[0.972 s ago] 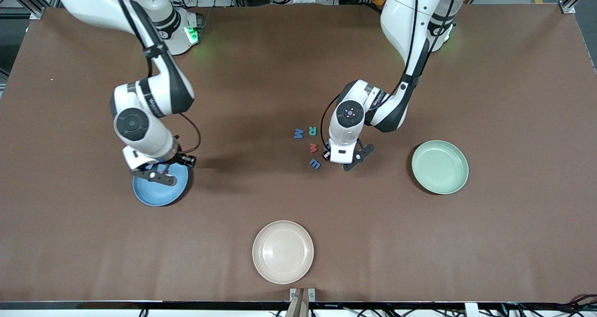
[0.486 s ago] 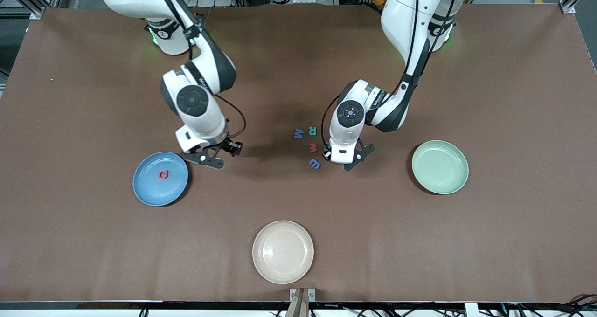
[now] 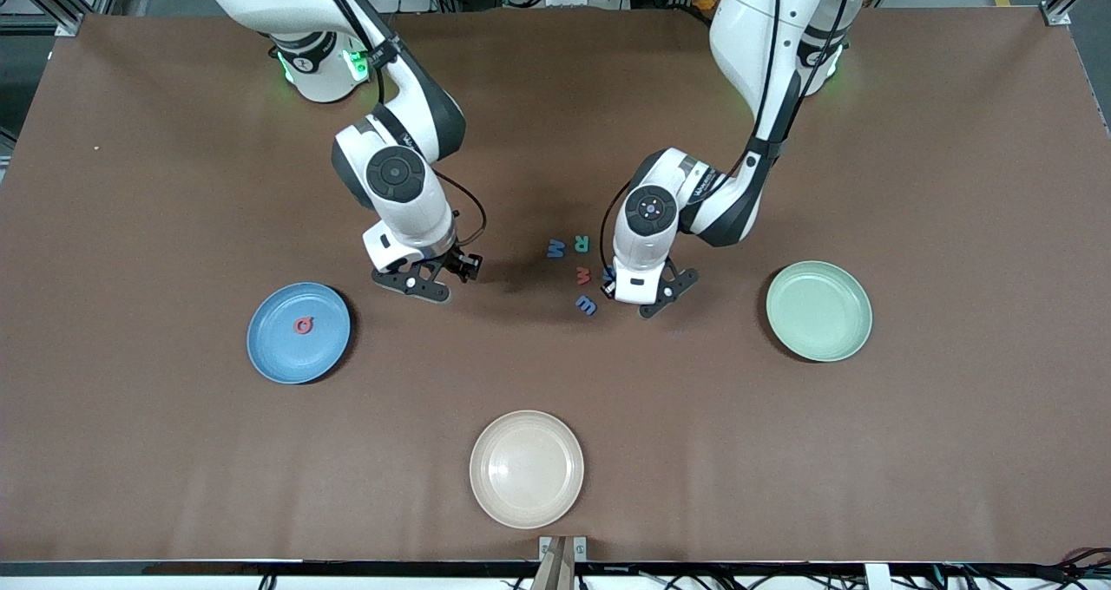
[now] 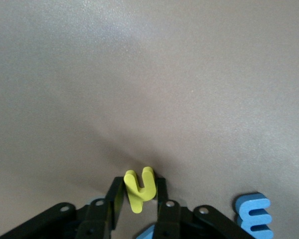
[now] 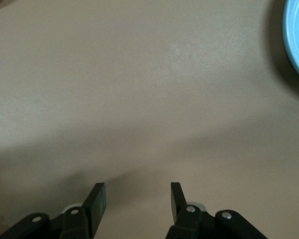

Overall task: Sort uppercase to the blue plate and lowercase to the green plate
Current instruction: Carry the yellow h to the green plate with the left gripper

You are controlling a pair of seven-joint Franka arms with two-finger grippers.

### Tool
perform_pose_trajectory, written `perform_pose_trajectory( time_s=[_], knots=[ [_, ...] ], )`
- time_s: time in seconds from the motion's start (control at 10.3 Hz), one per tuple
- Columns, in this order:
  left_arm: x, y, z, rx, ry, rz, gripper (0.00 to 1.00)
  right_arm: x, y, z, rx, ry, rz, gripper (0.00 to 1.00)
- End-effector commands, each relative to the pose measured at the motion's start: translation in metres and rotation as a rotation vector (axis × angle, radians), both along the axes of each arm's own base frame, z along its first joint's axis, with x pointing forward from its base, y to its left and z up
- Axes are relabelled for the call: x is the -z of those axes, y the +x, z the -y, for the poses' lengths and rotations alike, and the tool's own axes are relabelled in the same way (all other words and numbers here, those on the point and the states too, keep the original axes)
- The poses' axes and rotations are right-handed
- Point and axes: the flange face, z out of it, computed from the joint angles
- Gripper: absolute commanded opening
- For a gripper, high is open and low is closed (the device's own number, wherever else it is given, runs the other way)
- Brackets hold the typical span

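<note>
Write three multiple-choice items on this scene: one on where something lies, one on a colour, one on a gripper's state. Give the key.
1. The red Q lies:
A. on the blue plate
B. on the green plate
C. on the beige plate

2. The letter between the left gripper's fingers is:
A. red
B. yellow
C. green

3. The right gripper is:
A. shut on a letter
B. open and empty
C. shut on a plate

Key:
1 A: the red Q rests on the blue plate.
2 B: the left gripper pinches a yellow letter.
3 B: the right gripper shows a bare gap.

White arms with dark grey joints, black cables, black jaws, green lights at the bases.
</note>
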Motion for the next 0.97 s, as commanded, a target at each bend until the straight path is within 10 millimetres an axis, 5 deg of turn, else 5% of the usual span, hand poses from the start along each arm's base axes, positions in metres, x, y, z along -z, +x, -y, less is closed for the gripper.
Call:
perform_pose_trajectory(
  time_s=[0.0, 0.19, 0.49, 0.68, 0.87],
  knots=[
    [-0.007, -0.003, -0.005, 0.026, 0.021, 0.005, 0.15, 0.004, -0.001, -0.009, 0.022, 0.019, 0.006, 0.61],
    [-0.021, 0.002, -0.006, 0.040, 0.013, 0.011, 0.00, 0.011, -0.005, -0.021, 0.042, 0.032, 0.021, 0.63],
    [-0.083, 0.025, -0.049, 0.171, 0.031, -0.077, 0.00, 0.019, -0.019, -0.048, 0.034, 0.064, 0.037, 0.64],
    [-0.104, 0.049, -0.106, 0.241, 0.026, -0.122, 0.00, 0.024, -0.029, -0.076, 0.016, 0.075, 0.051, 0.64],
    [-0.110, 0.079, -0.188, 0.318, 0.038, -0.133, 0.00, 0.037, -0.032, -0.119, 0.003, 0.063, 0.086, 0.64]
  ],
)
